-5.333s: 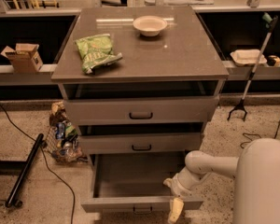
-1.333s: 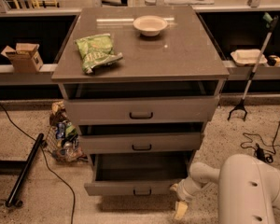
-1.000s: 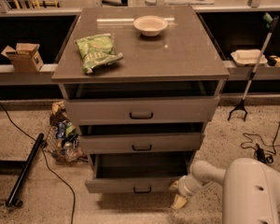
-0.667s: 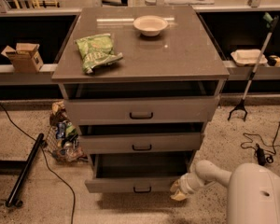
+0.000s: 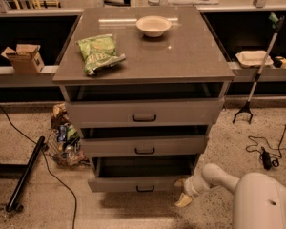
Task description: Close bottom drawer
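Moved: flat grey bottom drawer [image 5: 133,183] slid further in; lower centre, still ajar.
Hand: hand [image 5: 182,192] against its right end; grip I cannot tell.
Relation: front runs leftward from hand.

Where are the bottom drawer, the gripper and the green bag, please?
bottom drawer [image 5: 119,184]: camera view, on its flat grey front.
gripper [image 5: 182,192]: camera view, midway between its fingertips, by the drawer's right end.
green bag [image 5: 99,54]: camera view, middle of the bag.

Bottom drawer [image 5: 133,184] seemingly ajar; claw [image 5: 181,191] at right corner.
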{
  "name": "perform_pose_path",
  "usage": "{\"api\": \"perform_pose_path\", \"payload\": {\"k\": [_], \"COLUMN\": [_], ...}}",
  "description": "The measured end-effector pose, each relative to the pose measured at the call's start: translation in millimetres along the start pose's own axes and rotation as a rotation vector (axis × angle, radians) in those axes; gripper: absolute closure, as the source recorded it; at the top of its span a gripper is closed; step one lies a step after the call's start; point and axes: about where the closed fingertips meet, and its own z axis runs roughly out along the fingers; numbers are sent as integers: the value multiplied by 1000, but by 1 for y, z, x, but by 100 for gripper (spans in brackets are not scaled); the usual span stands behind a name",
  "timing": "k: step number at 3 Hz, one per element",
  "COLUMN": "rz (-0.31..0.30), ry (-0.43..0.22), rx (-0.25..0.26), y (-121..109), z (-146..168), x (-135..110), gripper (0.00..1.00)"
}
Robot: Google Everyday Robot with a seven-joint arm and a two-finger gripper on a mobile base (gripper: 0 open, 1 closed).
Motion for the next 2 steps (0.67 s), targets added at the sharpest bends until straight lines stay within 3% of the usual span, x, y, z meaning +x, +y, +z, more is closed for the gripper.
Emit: {"api": "perform_pose_path", "payload": {"k": [1,2], "rz": [-14,-24], "ry": [-34,-58], "rx": [38,48], "y": [-21,-36], "z": [2,4], "x": [-2,-4], "gripper": [4,0]}}
